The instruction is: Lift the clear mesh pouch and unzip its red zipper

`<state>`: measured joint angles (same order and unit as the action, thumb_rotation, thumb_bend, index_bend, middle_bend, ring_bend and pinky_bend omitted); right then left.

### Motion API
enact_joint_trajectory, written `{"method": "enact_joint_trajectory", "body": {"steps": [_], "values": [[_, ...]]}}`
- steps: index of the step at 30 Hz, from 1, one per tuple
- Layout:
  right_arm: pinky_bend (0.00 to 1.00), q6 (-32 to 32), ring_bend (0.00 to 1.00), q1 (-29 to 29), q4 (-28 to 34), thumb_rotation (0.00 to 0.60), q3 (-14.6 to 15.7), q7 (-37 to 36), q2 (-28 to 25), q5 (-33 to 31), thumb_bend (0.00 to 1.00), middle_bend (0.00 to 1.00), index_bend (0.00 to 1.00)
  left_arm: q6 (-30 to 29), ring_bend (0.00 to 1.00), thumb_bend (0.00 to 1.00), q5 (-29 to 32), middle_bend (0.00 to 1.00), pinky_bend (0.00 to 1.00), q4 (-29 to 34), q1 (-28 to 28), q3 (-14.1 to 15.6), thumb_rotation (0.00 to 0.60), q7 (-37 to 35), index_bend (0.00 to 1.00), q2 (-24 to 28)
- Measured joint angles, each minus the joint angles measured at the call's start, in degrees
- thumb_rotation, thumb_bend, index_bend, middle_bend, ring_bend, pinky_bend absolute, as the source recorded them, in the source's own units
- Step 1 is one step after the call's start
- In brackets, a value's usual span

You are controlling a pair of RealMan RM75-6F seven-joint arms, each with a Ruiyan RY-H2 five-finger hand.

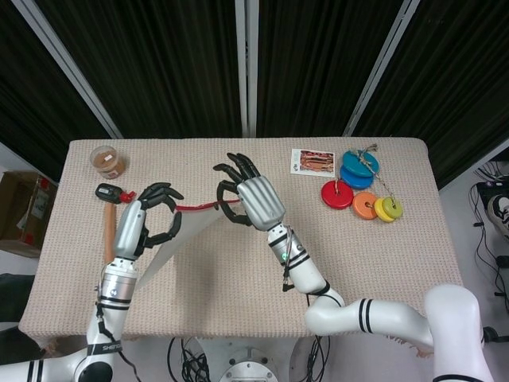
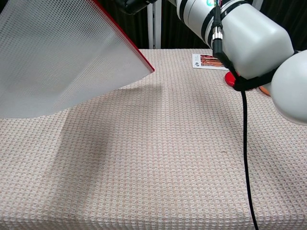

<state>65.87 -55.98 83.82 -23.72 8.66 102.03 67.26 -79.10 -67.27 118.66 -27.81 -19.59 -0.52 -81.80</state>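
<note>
The clear mesh pouch (image 1: 176, 243) hangs above the table between my two hands, its red zipper (image 1: 197, 207) running along the top edge. My left hand (image 1: 141, 223) grips the pouch's left end. At the zipper's right end, my right hand (image 1: 250, 199) has its thumb and a finger closed on the zipper, with the other fingers spread. In the chest view the pouch (image 2: 57, 62) fills the upper left, the red zipper (image 2: 129, 43) slanting down to its corner. Only dark fingertips of the right hand (image 2: 136, 5) show at the top edge.
A wooden-handled hammer (image 1: 108, 235) lies along the left edge beside my left arm, with a small jar (image 1: 106, 161) behind it. A picture card (image 1: 312, 161) and several coloured discs (image 1: 358, 187) sit at the back right. My right forearm (image 2: 235, 33) crosses the chest view's upper right.
</note>
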Motion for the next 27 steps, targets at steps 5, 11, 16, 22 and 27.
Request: {"method": "enact_joint_trajectory", "body": {"steps": [5, 11, 16, 22, 27], "values": [[0.00, 0.10, 0.00, 1.07, -0.33, 0.600, 0.51, -0.32, -0.73, 0.07, 0.58, 0.19, 0.75, -0.37, 0.21, 0.55, -0.57, 0.38, 0.34, -0.20, 0.57, -0.10, 0.586, -1.31, 0.67, 0.34], [0.00, 0.54, 0.00, 3.03, -1.03, 0.600, 1.44, -1.27, -2.04, 0.23, 0.58, 0.19, 0.75, -1.07, 0.21, 0.55, -1.56, 0.38, 0.34, -0.65, 1.32, 0.05, 0.586, -2.27, 0.67, 0.67], [0.00, 0.85, 0.00, 5.10, -1.72, 0.600, 2.55, -2.29, -3.58, 0.42, 0.58, 0.19, 0.76, -1.36, 0.21, 0.55, -2.77, 0.38, 0.34, -1.13, 1.88, 0.66, 0.588, -2.79, 0.67, 0.92], [0.00, 1.22, 0.00, 8.25, -3.04, 0.600, 4.52, -4.75, -5.19, 0.71, 0.58, 0.19, 0.76, -0.78, 0.21, 0.54, -4.05, 0.38, 0.34, -3.08, 1.75, 1.87, 0.589, -2.82, 0.67, -0.08], [0.00, 1.31, 0.00, 10.81, -4.86, 0.600, 6.58, -7.26, -5.99, 1.41, 0.58, 0.19, 0.76, -0.13, 0.21, 0.54, -4.49, 0.38, 0.34, -5.47, 1.34, 2.57, 0.585, -2.55, 0.67, -1.48]]}}
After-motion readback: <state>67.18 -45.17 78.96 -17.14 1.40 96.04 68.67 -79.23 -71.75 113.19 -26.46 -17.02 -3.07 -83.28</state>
